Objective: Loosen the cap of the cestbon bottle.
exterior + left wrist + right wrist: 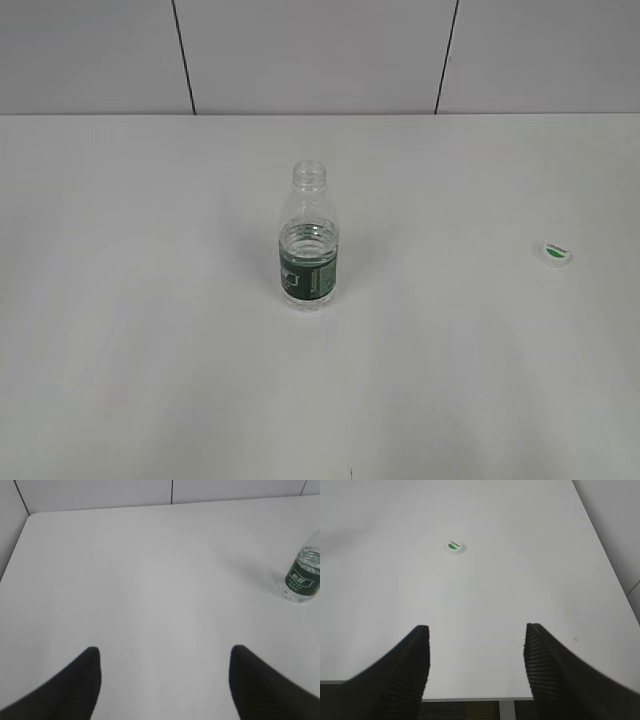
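The cestbon bottle (309,245) stands upright mid-table, clear and ribbed with a dark green label band, and its neck is open with no cap on it. It also shows at the right edge of the left wrist view (302,576). The cap (557,252), white with a green leaf mark, lies on the table at the far right, top side up; it also shows in the right wrist view (454,546). My left gripper (164,652) is open and empty, far from the bottle. My right gripper (476,630) is open and empty, over the table's near edge, well back from the cap. Neither gripper shows in the exterior view.
The white table (150,330) runs back to a grey panelled wall (320,50). The table's right edge (605,555) and near edge (475,698) show in the right wrist view.
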{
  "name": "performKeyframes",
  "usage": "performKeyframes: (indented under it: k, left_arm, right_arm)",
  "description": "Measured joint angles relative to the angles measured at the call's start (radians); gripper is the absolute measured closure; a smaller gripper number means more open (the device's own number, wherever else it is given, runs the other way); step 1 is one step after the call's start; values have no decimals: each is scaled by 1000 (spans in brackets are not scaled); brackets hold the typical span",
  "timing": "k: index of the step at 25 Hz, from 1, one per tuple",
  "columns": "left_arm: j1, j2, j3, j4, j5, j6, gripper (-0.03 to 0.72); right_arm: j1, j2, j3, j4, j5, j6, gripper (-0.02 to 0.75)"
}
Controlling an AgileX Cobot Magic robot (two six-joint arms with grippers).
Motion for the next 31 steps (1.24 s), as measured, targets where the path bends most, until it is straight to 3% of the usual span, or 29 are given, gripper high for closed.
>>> performKeyframes:
  k: [8,15,31]
  left_arm:
    - [4,0,0,-3,-4,3,197]
    - [67,0,0,-15,-4,3,197]
    - [70,0,0,-25,-4,3,197]
  right_arm:
    - [0,0,0,0,0,1,281]
    - [-17,0,0,0,-1,2,281]
    - [-17,0,0,0,-1,2,281]
